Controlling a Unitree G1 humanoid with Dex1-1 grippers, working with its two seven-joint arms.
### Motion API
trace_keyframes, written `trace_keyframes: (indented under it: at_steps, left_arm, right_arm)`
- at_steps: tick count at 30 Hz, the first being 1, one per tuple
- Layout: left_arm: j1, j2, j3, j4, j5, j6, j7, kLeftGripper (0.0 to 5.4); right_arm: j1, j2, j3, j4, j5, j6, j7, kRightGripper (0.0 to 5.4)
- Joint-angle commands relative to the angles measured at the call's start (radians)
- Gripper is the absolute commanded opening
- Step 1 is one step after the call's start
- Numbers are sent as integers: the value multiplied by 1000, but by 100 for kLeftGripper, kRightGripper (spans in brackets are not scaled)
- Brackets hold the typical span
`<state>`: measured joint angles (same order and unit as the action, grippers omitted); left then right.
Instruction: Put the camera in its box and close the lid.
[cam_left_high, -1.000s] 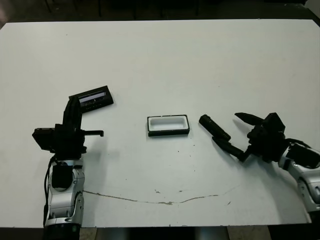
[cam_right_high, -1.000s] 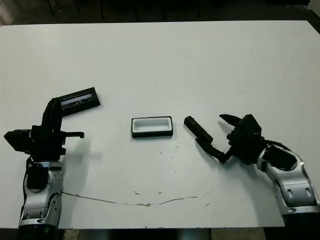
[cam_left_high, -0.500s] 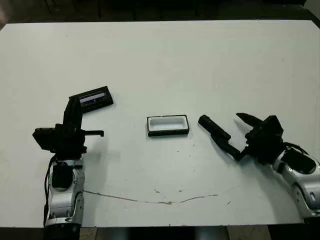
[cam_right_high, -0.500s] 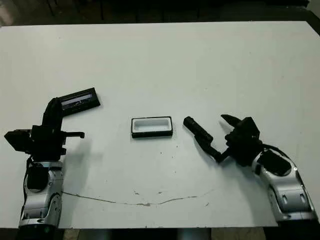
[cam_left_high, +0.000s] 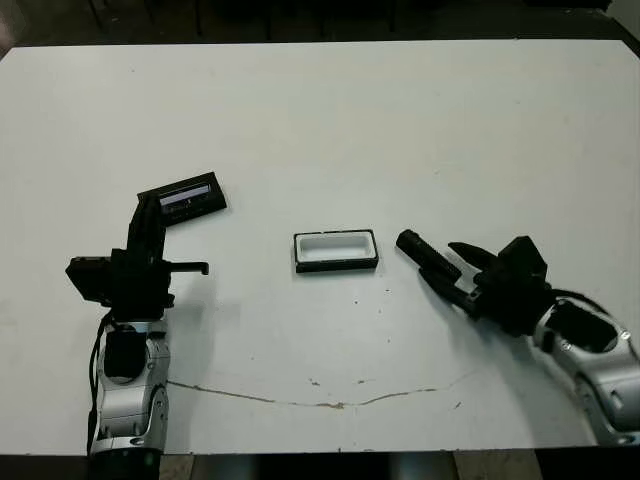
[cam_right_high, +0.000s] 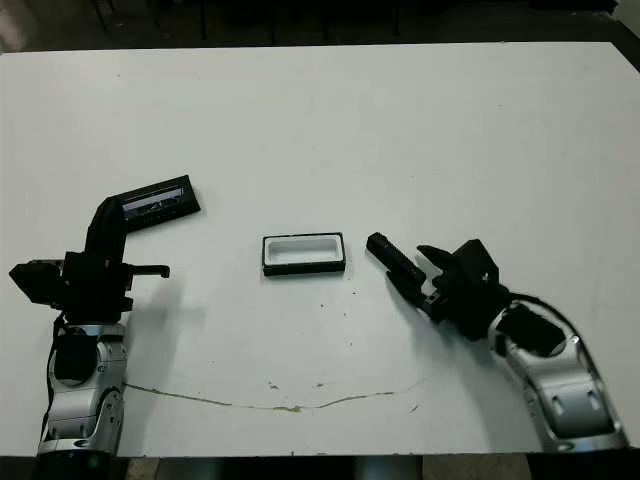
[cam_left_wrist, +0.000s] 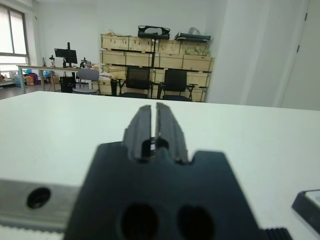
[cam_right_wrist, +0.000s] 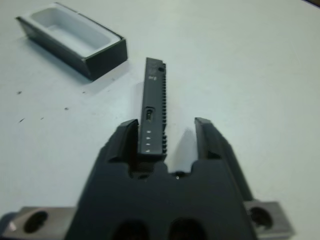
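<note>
The camera (cam_left_high: 424, 259), a slim black bar, lies on the white table just right of the box (cam_left_high: 336, 250), a small black-rimmed tray with a white lining. My right gripper (cam_left_high: 459, 274) is open and straddles the camera's near end. In the right wrist view the camera (cam_right_wrist: 153, 114) rests against one finger (cam_right_wrist: 125, 140), with a gap to the other. The lid (cam_left_high: 185, 197), a flat black panel with a pale strip, lies at the far left. My left gripper (cam_left_wrist: 153, 112) is shut, its tips just short of the lid's near corner, holding nothing.
A thin brown crack line (cam_left_high: 330, 403) runs across the table near its front edge. Beyond the table, the left wrist view shows office chairs (cam_left_wrist: 137, 82) and shelves of boxes (cam_left_wrist: 150, 47).
My right gripper has moved left and slightly back along the table, and its fingers now enclose the camera's near end. The left arm, lid and box have not moved.
</note>
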<state>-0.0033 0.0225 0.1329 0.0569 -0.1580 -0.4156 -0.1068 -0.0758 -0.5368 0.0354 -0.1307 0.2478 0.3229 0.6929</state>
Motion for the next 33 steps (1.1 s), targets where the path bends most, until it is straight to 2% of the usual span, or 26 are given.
trace_keyframes:
  at_steps: [1,4,6,9,14,19,21,23,26,28,30,32,33]
  left_arm:
    - [17,1,0,8,-3,13,-3,0]
    - [14,4,2,15,2,2,-2,0]
    - [14,3,3,11,-1,10,-1,0]
    - [16,5,2,8,1,9,-3,0]
    - [22,0,-1,-2,14,19,13,0]
    - [27,-6,-5,-2,-14,14,-2,0]
    - [26,-6,-5,4,-24,10,-9,0]
    - [30,-6,-6,1,-5,7,2,0]
    - [35,-7,-9,0,6,1,4,0]
    - [40,-11,-12,-3,6,0,4,0]
    - [44,-11,-16,-10,21,6,14,0]
    - [44,-12,-19,-8,20,-2,10,0]
    - [40,-12,-19,2,21,-21,6,0]
  right_arm:
    - [-2,-12,2,75,8,18,41,159]
    - [-22,-56,34,53,-37,79,38,105]
    - [-33,-71,36,49,-26,99,58,68]
    - [-46,-109,58,14,-52,137,61,25]
    - [-63,-152,46,-71,-17,253,83,21]
    - [-117,-175,2,-129,38,361,95,21]
    - [-176,-183,-10,-88,63,387,123,21]
    - [-267,-179,-12,35,82,353,182,21]
    - [-399,-195,24,156,38,252,251,21]
    - [-502,-215,70,205,-9,198,307,21]
    - [-626,-228,133,280,-57,179,384,21]
    - [-757,-219,203,396,-101,175,481,21]
    - [-819,-208,239,462,-126,148,538,21]
